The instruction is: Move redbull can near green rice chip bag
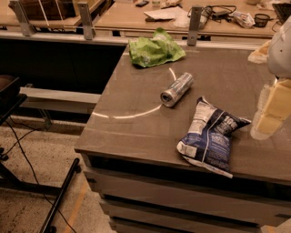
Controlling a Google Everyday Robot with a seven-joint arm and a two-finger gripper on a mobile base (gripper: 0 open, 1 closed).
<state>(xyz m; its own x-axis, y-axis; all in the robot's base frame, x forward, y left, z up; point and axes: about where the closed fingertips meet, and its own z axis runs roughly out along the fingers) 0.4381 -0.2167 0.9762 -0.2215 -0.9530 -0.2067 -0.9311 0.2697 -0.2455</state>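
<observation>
The redbull can lies on its side near the middle of the dark tabletop, its open end toward the front left. The green rice chip bag lies crumpled at the table's far edge, a short way behind and left of the can and not touching it. My gripper shows as a pale yellowish shape at the right edge of the view, to the right of the can and above the table's right side. It holds nothing that I can see.
A larger dark blue and white chip bag lies at the front right, just in front of the can. A desk with cables and papers stands behind the table. The table's left edge drops to the floor, where black stand legs lie.
</observation>
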